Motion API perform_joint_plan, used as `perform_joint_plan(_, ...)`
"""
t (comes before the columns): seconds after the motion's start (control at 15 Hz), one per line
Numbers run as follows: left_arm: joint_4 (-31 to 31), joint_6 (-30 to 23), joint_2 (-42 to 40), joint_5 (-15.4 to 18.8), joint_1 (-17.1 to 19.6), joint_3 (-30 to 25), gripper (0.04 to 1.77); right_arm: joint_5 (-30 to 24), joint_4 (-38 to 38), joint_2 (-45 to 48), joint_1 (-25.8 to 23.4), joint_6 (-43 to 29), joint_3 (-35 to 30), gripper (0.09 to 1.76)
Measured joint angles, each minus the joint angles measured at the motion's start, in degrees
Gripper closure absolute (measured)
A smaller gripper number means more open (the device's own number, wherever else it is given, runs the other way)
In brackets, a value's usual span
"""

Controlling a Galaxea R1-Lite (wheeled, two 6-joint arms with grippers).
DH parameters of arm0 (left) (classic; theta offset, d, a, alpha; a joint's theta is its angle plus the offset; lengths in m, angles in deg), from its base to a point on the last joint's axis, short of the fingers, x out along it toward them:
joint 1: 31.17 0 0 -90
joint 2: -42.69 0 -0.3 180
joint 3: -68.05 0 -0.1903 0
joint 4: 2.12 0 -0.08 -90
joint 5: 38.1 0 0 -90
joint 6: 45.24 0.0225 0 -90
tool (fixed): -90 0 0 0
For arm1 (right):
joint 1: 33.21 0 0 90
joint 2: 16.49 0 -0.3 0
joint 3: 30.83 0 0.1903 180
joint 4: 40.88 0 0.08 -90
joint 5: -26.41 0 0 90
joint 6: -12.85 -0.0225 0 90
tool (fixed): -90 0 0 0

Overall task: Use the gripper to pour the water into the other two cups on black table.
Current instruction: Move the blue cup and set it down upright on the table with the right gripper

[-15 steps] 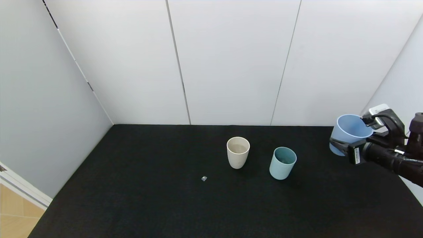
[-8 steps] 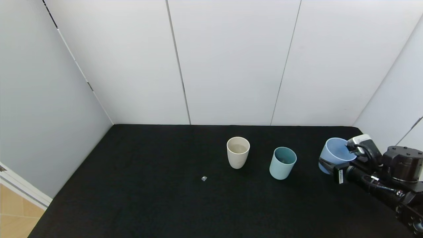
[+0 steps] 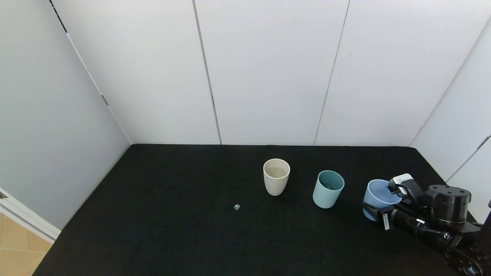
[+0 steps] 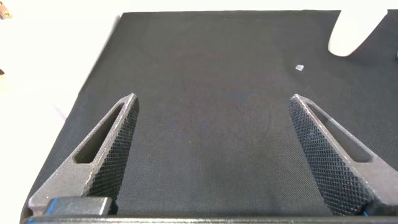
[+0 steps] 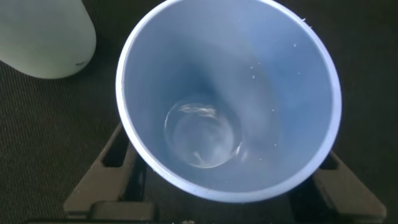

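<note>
My right gripper (image 3: 384, 197) is around the larger light blue cup (image 3: 378, 193), holding it upright low at the right side of the black table (image 3: 172, 230); I cannot tell if it touches the table. The right wrist view shows that cup (image 5: 249, 81) from above with only a thin film of water (image 5: 202, 134) at its bottom. The teal-green cup (image 3: 328, 189) stands just left of it and the cream cup (image 3: 276, 177), with a faint water level inside, farther left. My left gripper (image 4: 214, 124) is open and empty over bare table.
A small grey scrap (image 3: 236, 207) lies on the table in front of and left of the cream cup. White walls close the table at the back and on both sides. The table's left half is bare black felt.
My right gripper has brought the light blue cup down and a little leftward, from well above the table's right edge to table level beside the teal cup. The other two cups have not moved.
</note>
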Motion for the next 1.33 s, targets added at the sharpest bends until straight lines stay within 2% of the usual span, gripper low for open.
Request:
perform_joint_plan(0.33, 0.0, 0.0, 0.0, 0.0, 0.0, 0.0, 0.09, 0.0, 0.0, -0.9, 0.0, -0.1, 0.0, 0.38)
perform_joint_plan(0.73, 0.0, 0.0, 0.0, 0.0, 0.0, 0.0, 0.09, 0.0, -0.4, 0.5, -0.3, -1.3, 0.4, 0.25)
perform_joint_plan(1.07, 0.0, 0.0, 0.0, 0.0, 0.0, 0.0, 0.09, 0.0, -0.3, 5.6, -0.7, -1.4, -0.1, 0.2)
perform_joint_plan(1.33, 0.0, 0.0, 0.0, 0.0, 0.0, 0.0, 0.09, 0.1, 1.8, 13.7, -0.8, -1.5, -1.4, 0.18)
